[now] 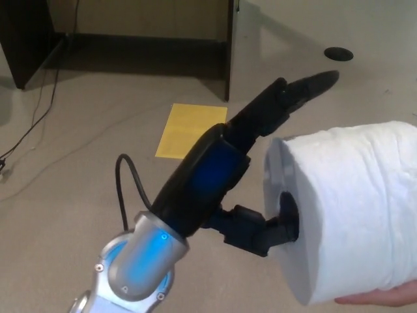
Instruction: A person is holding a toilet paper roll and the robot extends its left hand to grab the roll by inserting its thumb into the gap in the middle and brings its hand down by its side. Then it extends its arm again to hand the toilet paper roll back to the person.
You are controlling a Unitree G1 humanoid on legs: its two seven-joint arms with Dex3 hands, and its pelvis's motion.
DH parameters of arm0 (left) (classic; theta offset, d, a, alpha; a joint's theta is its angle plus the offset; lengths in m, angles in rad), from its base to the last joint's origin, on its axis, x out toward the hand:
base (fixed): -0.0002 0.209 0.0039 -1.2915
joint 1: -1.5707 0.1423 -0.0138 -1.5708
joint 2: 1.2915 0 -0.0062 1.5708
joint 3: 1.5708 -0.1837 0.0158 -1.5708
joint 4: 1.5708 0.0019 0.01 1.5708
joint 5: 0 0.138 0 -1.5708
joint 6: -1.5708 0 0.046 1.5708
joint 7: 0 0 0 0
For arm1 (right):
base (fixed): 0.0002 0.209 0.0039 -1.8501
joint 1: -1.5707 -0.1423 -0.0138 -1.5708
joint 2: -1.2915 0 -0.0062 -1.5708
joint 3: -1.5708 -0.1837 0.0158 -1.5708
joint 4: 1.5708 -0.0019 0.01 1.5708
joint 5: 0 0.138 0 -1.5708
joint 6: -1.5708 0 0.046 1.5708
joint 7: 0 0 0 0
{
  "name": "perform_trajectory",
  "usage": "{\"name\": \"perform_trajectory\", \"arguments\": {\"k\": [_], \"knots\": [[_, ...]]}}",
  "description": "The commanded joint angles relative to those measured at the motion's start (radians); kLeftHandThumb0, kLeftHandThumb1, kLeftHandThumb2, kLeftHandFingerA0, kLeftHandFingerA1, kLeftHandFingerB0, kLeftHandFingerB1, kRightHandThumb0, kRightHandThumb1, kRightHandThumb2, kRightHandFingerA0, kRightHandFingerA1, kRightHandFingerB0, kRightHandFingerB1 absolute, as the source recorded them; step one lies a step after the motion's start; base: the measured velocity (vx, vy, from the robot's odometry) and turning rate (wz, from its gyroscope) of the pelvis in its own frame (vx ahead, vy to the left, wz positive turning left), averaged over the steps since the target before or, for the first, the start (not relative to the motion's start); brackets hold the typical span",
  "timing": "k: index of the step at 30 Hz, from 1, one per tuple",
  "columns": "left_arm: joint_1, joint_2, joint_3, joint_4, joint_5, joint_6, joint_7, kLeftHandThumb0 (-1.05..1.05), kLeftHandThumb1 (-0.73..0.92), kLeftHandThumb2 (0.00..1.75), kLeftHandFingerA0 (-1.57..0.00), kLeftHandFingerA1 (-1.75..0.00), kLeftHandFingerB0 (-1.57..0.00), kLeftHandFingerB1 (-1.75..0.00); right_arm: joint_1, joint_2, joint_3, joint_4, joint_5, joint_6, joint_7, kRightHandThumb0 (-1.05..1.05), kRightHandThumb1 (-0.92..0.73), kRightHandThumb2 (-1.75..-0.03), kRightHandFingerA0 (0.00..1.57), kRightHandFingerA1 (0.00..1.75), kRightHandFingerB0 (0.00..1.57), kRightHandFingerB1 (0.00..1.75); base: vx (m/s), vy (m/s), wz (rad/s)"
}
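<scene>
— Looking down from the head view, we log the left hand (225, 176) reaching up and to the right from the lower left, its silver wrist lit blue, a black cable looping off the wrist. What do we have for the fingers?

— We see the two thick fingers (287, 98) stretched out straight, passing above the top edge of the toilet paper roll (345, 208) without closing on it. The thumb (260, 231) points right, and its tip sits inside the dark core hole on the roll's flat end. So we note the hand as spread wide, thumb in the gap, nothing clamped.

— And the roll itself?

— We place it at the right of the frame, lying on its side with the core end facing the hand. A person's hand (381, 298) supports it from underneath at the lower right corner; only the fingertips show.

— Right hand?

— We find no sign of it in this view.

— Surroundings?

— We record a beige floor (78, 176), a yellow sheet (189, 127) lying flat on it behind the arm, a thin cord (39, 117) trailing along the left, dark furniture (130, 39) across the top, and a small dark round spot (339, 54) on the floor at upper right.
</scene>
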Motion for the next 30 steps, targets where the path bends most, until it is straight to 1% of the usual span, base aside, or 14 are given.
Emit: {"name": "perform_trajectory", "arguments": {"k": [1, 3, 4, 6, 7, 8, 9, 10, 11, 13, 14, 16, 19, 30], "knots": [[-0.028, -0.035, -0.032, -0.001, 0.050, 0.056, 0.015, -0.21, 0.27, 0.83, -0.09, -0.51, -0.07, -0.50, 0.011, -0.010, 0.002, 0.003, -0.010, -0.006, -0.001, -0.36, -0.67, -0.60, 0.76, 0.63, 0.56, 0.43, 0.00, 0.000, 0.00], [-0.048, -0.044, -0.036, 0.021, 0.057, 0.052, 0.013, -0.22, 0.27, 0.83, -0.08, -0.51, -0.07, -0.50, 0.008, -0.008, 0.000, 0.003, -0.008, 0.000, 0.001, -0.35, -0.67, -0.60, 0.77, 0.64, 0.57, 0.43, 0.00, 0.000, 0.00], [-0.063, -0.047, -0.042, 0.029, 0.074, 0.063, 0.012, -0.44, 0.38, 0.60, -0.25, -0.39, -0.17, -0.33, 0.001, -0.005, -0.003, 0.005, -0.006, 0.008, 0.004, -0.35, -0.66, -0.60, 0.78, 0.63, 0.57, 0.43, 0.00, 0.000, 0.00], [-0.062, -0.059, -0.050, 0.048, 0.065, 0.041, 0.018, -0.29, 0.42, 0.58, -0.31, -0.40, -0.23, -0.33, 0.008, -0.006, 0.002, 0.003, -0.010, 0.008, 0.003, -0.35, -0.67, -0.60, 0.78, 0.63, 0.57, 0.43, 0.00, 0.000, 0.00], [-0.067, -0.062, -0.045, 0.083, 0.040, -0.009, 0.016, -0.11, 0.39, 0.84, -0.34, -0.57, -0.19, -0.48, 0.004, -0.007, 0.003, 0.003, -0.012, 0.008, 0.005, -0.35, -0.67, -0.60, 0.77, 0.60, 0.56, 0.43, 0.00, 0.000, 0.00], [-0.073, -0.063, -0.041, 0.109, 0.027, -0.044, 0.013, -0.11, 0.67, 0.60, -0.66, -0.58, -0.40, -0.33, 0.000, -0.007, 0.004, 0.003, -0.013, 0.006, 0.006, -0.35, -0.67, -0.60, 0.78, 0.64, 0.57, 0.43, 0.00, 0.000, 0.00], [-0.076, -0.064, -0.039, 0.124, 0.020, -0.064, 0.010, -0.11, 0.67, 0.60, -0.66, -0.58, -0.40, -0.33, 0.000, -0.008, 0.005, 0.004, -0.014, 0.003, 0.005, -0.35, -0.67, -0.60, 0.78, 0.64, 0.57, 0.43, 0.00, 0.000, 0.00], [-0.078, -0.068, -0.033, 0.141, 0.001, -0.078, 0.001, -0.12, 0.74, 0.66, -0.87, -0.82, -0.55, -0.39, -0.005, -0.005, 0.004, 0.004, -0.013, 0.007, 0.007, -0.35, -0.67, -0.60, 0.78, 0.64, 0.57, 0.43, 0.00, 0.000, 0.00], [-0.076, -0.062, -0.036, 0.140, 0.000, -0.076, -0.009, -0.01, 0.79, 0.64, -0.98, -0.53, -0.69, -0.42, -0.003, -0.004, 0.005, 0.004, -0.014, 0.009, 0.007, -0.35, -0.67, -0.60, 0.76, 0.61, 0.56, 0.43, 0.00, 0.000, 0.00], [-0.078, -0.042, -0.041, 0.143, -0.010, -0.075, -0.043, 0.04, 0.74, 0.78, -1.11, -0.68, -0.96, -0.65, 0.005, -0.006, 0.008, 0.004, -0.018, 0.002, 0.003, -0.34, -0.66, -0.60, 0.75, 0.58, 0.57, 0.43, 0.00, 0.000, 0.00], [-0.079, -0.039, -0.041, 0.144, -0.010, -0.074, -0.048, 0.04, 0.74, 0.78, -1.11, -0.68, -0.96, -0.65, 0.006, -0.006, 0.007, 0.004, -0.017, -0.001, 0.003, -0.34, -0.66, -0.60, 0.75, 0.58, 0.57, 0.43, 0.00, 0.000, 0.00], [-0.062, -0.035, -0.046, 0.135, -0.007, -0.064, -0.050, 0.00, 0.70, 0.77, -1.11, -1.05, -0.97, -0.87, 0.009, -0.012, 0.016, 0.004, -0.029, -0.008, -0.003, -0.36, -0.67, -0.60, 0.75, 0.60, 0.58, 0.44, 0.00, 0.000, 0.00], [-0.051, -0.011, -0.059, 0.113, 0.066, -0.050, -0.028, -0.12, 0.75, 0.77, -0.85, -1.57, -0.74, -1.26, 0.010, -0.007, 0.007, 0.007, -0.020, -0.001, 0.003, -0.36, -0.67, -0.61, 0.77, 0.63, 0.57, 0.43, 0.00, 0.000, 0.00], [-0.012, 0.024, -0.041, 0.090, 0.051, -0.059, -0.031, -0.15, 0.80, 0.75, -0.75, -1.52, -0.73, -1.30, 0.010, -0.001, 0.006, 0.001, -0.021, 0.005, -0.001, -0.35, -0.67, -0.60, 0.77, 0.63, 0.56, 0.43, 0.00, 0.000, 0.00]]}}
